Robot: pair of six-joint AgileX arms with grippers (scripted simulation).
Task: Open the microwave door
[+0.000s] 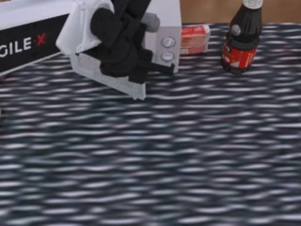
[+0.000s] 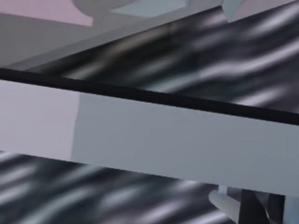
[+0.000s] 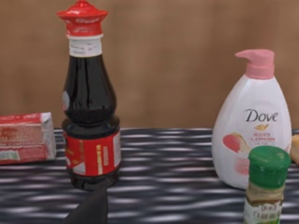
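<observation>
So the microwave (image 1: 164, 19) sits at the far edge of the worktop (image 1: 188, 155), left of centre in the top view, and my left gripper (image 1: 157, 66) is right at its front, near the free edge of the microwave door (image 1: 108, 75). The door is already swung part way out. Its long axis runs from the hinge side on the left out toward the near right, so its face is angled toward the near left instead of lying flat against the box. The knobs (image 1: 168, 42) stay facing forward on the right-hand panel.

Can't tell whether my left fingers are open or clamped on anything; the wrist view is just a grey door slab up close with worktop behind.

What worries me, as a guess: if I pull straight instead of following the door's arc, I could slip off the edge, or drag the whole microwave across the worktop. It might then bump the red-and-white box (image 1: 195, 38) just beside it, and the soy sauce bottle (image 1: 242, 37) a bit further right looks tippy.

Right arm is parked off to the right, looking at that bottle, a Dove pump bottle (image 3: 250, 135) and a green-capped jar (image 3: 266, 186).
</observation>
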